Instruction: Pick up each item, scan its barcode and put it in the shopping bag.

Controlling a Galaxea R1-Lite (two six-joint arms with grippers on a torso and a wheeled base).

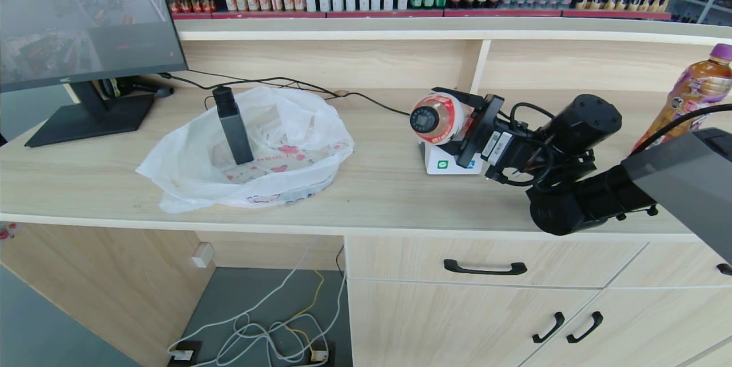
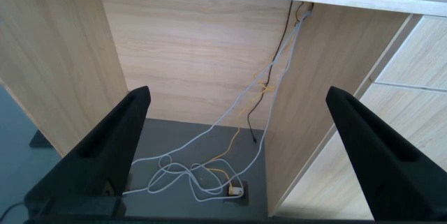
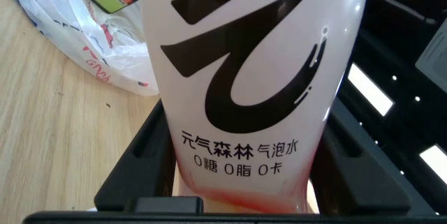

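The crumpled white plastic shopping bag (image 1: 183, 172) lies open on the pale wooden counter (image 1: 372, 195) near its front edge, and a dark grey upright slab (image 1: 234, 127) stands inside it. The right gripper (image 1: 460, 124) is clamped on a white bottle with a pink-red label and black cap (image 1: 437, 118), held on its side over a small white box with a green sticker (image 1: 449, 166), with bare counter between it and the bag. The left gripper (image 2: 237, 154) hangs below the counter's edge, fingers spread wide on nothing.
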